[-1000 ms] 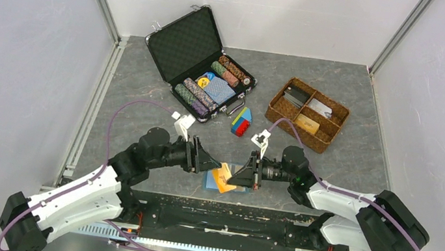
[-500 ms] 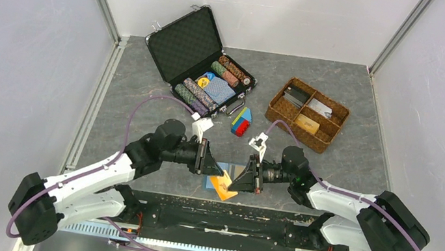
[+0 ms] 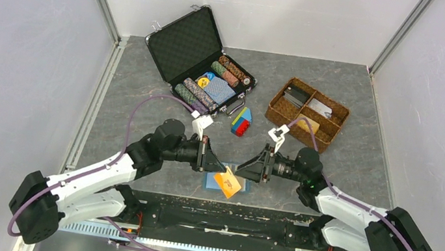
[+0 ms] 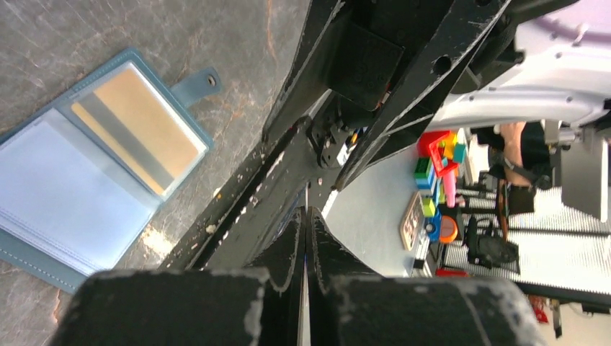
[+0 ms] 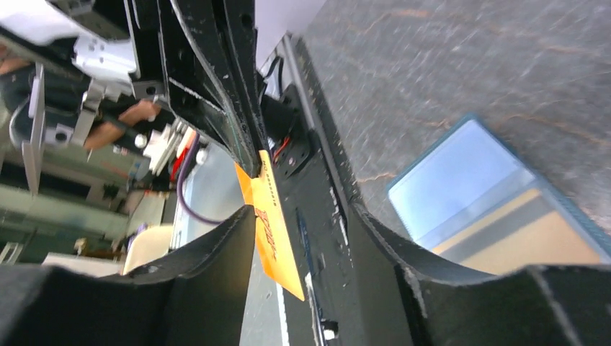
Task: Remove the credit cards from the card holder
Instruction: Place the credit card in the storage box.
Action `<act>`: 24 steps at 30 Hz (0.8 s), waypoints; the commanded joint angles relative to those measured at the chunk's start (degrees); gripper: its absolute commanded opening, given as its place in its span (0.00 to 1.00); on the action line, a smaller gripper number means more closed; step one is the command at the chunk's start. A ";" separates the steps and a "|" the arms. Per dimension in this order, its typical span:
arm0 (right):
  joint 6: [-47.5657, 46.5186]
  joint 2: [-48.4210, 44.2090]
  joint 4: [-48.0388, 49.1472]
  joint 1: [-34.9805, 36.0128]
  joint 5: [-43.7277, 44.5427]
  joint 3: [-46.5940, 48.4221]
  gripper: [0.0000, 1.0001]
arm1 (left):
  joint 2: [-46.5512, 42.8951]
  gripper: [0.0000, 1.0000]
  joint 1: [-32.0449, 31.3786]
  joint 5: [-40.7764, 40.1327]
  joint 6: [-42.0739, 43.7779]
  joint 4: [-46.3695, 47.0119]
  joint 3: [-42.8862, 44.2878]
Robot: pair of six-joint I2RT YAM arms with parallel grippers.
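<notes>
Two cards, one wallet: your left gripper, reaching in level, pinches the orange card just above the open wallet; the second card sits in its pocket. Your right gripper faces it, jaws parted, empty. Grey stone-look table, white walls.

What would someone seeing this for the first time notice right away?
Most likely the thin orange-yellow plastic card, pinched in the shut left hand at the near middle of the table, over the flat light-blue folding card holder lying open. The right hand faces it with its jaws apart, holding nothing. Farther back, an open black case of striped poker chips draws the eye.
</notes>
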 commanded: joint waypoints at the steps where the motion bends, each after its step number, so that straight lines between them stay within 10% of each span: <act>1: 8.64 -3.61 9.96 -2.89 5.92 -4.03 0.61 | -2.87 0.02 0.22 -5.92 -8.22 11.95 -3.50; 24: 26.66 1.94 34.46 -3.77 13.44 -12.18 0.38 | -4.99 0.02 0.19 -17.99 -17.67 26.60 -9.49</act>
